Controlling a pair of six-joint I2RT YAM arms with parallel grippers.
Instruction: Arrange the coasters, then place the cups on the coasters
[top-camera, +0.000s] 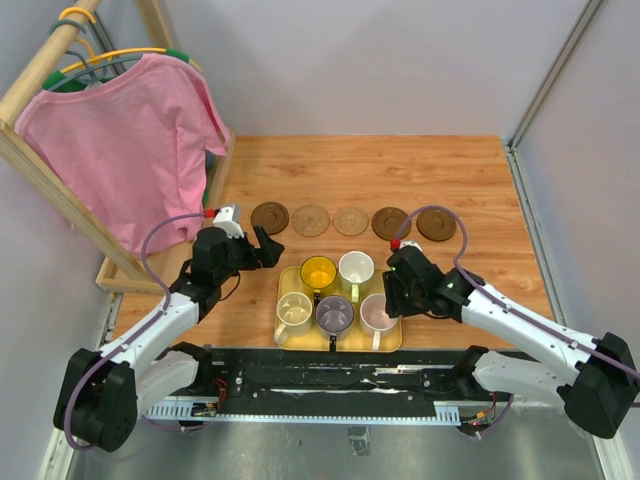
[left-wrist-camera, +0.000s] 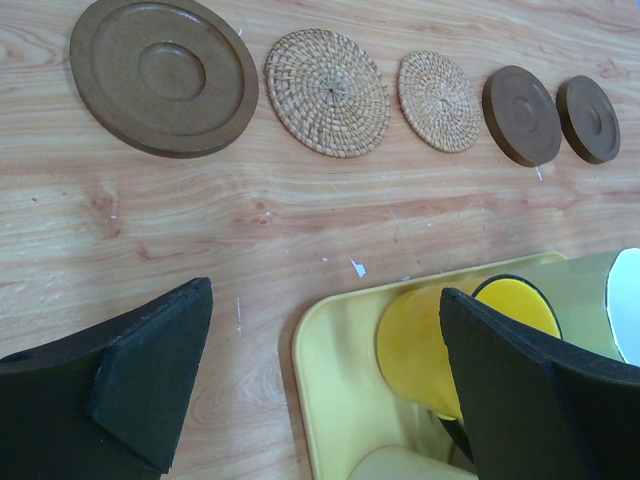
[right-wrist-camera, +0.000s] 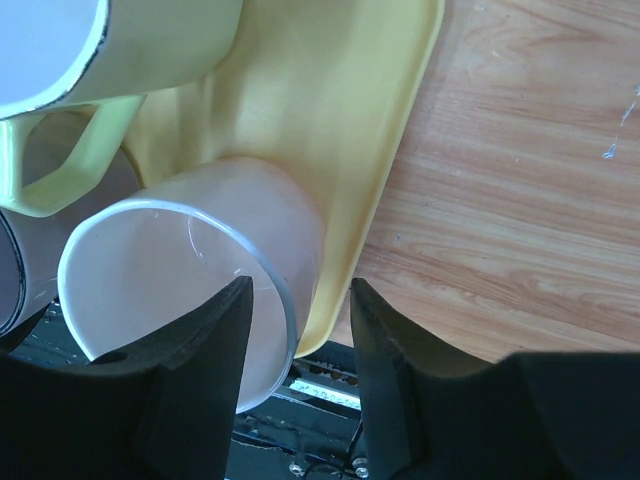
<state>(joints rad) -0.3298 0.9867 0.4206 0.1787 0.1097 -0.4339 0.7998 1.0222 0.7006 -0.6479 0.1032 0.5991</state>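
Five coasters lie in a row on the wood: dark brown (top-camera: 270, 216) (left-wrist-camera: 165, 75), tan woven (top-camera: 311, 219) (left-wrist-camera: 327, 92), tan woven (top-camera: 350, 220) (left-wrist-camera: 440, 100), dark brown (top-camera: 390, 221) (left-wrist-camera: 522, 115), dark brown (top-camera: 436, 224) (left-wrist-camera: 589, 118). In front of them the yellow tray (top-camera: 283, 290) (left-wrist-camera: 330, 380) holds the yellow (top-camera: 319, 272) (left-wrist-camera: 430, 340), white (top-camera: 356, 268), cream (top-camera: 294, 310), purple-grey (top-camera: 334, 314) and pink cups (top-camera: 376, 314) (right-wrist-camera: 200, 260). My left gripper (top-camera: 268, 245) (left-wrist-camera: 325, 300) hangs wide open over the tray's far left corner. My right gripper (top-camera: 395, 295) (right-wrist-camera: 300, 285) straddles the pink cup's right wall, one finger inside, with gaps showing.
A wooden clothes rack (top-camera: 40, 165) with a pink shirt (top-camera: 120, 140) stands at the left, its base (top-camera: 125, 275) close to my left arm. Grey walls close the back and right. The arms' metal rail (top-camera: 340, 375) runs along the near edge.
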